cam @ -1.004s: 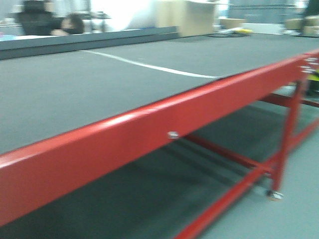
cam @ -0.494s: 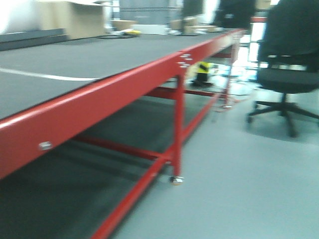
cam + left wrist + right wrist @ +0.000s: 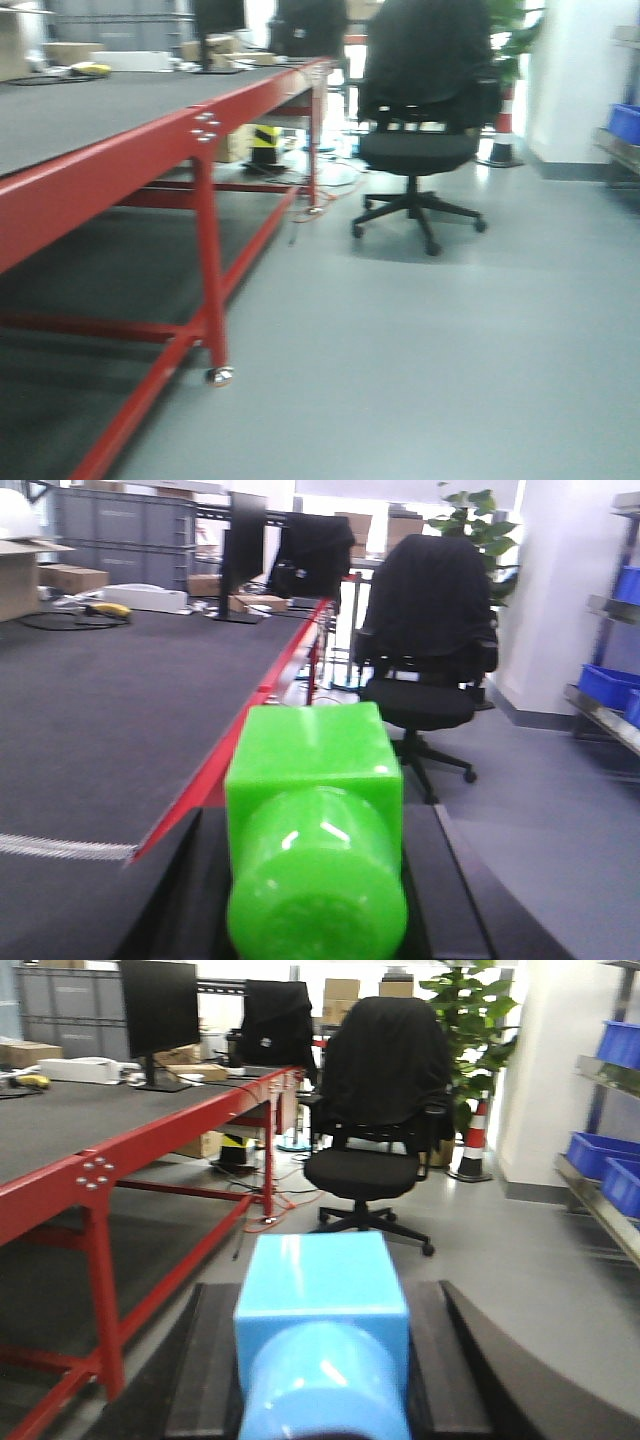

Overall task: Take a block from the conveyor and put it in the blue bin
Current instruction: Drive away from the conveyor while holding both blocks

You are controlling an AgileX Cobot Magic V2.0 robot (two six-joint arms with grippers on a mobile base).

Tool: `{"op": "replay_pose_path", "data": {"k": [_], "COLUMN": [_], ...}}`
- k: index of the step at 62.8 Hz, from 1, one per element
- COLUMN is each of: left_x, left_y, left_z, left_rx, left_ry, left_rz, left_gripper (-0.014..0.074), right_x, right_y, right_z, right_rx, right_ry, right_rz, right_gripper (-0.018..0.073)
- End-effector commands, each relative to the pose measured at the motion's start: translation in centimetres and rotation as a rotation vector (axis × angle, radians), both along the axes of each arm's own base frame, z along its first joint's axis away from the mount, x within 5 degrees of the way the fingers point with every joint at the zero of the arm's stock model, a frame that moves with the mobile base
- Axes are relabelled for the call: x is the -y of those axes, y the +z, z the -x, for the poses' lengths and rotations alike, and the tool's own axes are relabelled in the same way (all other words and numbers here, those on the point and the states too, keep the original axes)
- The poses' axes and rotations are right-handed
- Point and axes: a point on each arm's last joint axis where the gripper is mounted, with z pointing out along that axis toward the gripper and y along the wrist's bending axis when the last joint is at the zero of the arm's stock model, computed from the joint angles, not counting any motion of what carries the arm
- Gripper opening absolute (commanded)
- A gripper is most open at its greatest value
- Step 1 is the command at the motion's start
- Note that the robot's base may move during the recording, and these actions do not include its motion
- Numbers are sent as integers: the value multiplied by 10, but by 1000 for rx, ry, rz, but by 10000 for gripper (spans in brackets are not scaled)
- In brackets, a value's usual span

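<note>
The left claw (image 3: 316, 900), held level, pinches a green block (image 3: 315, 770), with the conveyor (image 3: 120, 710) ahead to its left. The right claw (image 3: 322, 1390), also level, pinches a blue block (image 3: 320, 1290), with an office chair (image 3: 375, 1110) straight ahead.

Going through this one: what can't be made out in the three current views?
Front view: blurred throughout; the conveyor is cut off by the left edge, so most of its belt is unseen.
Left wrist view: the green block hides where the left gripper touches it.
Right wrist view: the blue block likewise hides the right gripper contact; the blue bins are cut off by the right edge.
</note>
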Motion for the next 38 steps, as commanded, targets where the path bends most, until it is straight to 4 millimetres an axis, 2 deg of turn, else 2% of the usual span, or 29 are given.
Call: {"op": "replay_pose_path", "data": {"k": [1,38], "left_x": [0,0], "left_y": [2,2], "left_z": [1,1], "left_rx": [21,21], "left_ry": [-7,-7], "left_rz": [16,16], "left_gripper": [-111,-111], "right_x": [1,1], "right_y": [5,5], "right_z": [2,2], "right_rx": [33,33], "right_ry": [-5,-5], "right_rz": [11,11], "right_gripper": [-162,-162]}}
